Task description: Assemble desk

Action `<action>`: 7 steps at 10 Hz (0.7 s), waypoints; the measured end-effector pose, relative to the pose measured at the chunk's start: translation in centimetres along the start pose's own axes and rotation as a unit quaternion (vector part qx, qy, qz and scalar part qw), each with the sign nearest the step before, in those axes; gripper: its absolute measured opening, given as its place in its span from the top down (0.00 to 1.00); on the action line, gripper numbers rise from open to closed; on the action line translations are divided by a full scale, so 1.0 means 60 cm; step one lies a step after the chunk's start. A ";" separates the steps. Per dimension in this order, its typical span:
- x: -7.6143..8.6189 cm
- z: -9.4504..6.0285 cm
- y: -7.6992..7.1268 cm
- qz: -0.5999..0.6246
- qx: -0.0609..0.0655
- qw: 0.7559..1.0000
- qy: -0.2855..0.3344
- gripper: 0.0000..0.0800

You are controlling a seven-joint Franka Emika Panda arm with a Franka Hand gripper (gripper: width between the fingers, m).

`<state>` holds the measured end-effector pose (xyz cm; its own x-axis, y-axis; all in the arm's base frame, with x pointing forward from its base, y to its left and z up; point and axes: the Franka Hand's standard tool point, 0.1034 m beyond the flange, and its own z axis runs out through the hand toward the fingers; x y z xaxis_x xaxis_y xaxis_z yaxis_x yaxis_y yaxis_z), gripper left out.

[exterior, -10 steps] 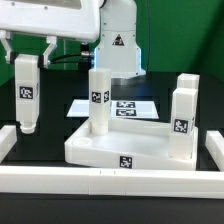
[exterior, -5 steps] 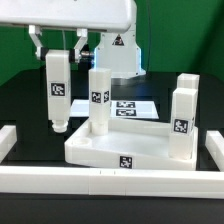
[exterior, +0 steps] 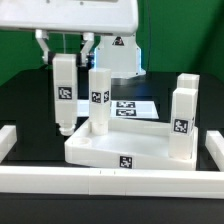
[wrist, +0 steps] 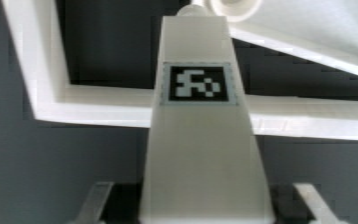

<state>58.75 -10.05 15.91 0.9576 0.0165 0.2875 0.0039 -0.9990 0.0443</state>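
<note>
White leg (exterior: 64,92) held upright in gripper (exterior: 65,52), above tabletop (exterior: 110,150) corner.

No readable words or numbers. Black-and-white square markers on white rectangular block legs (exterior: 65,92), white plastic tray-like tabletop front rim (exterior: 126,161), flat marker board (exterior: 130,108). Black triangular warning sign (exterior: 116,41) on robot base.

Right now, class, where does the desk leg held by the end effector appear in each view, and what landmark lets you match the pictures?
Exterior view: the held leg hangs upright at the exterior view's left, above the tabletop's corner.
Wrist view: the same leg fills the picture's centre, running away from the camera.
Shared landmark: the leg's square marker.
</note>
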 end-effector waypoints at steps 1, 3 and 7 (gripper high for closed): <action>-0.001 0.006 -0.006 -0.003 0.000 1.000 -0.001 0.63; -0.002 0.014 -0.001 -0.009 -0.002 1.000 -0.005 0.63; -0.002 0.017 0.002 -0.011 -0.002 1.000 -0.007 0.63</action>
<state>58.93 -10.22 14.89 0.9611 0.0374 0.2736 0.0232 -0.9982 0.0551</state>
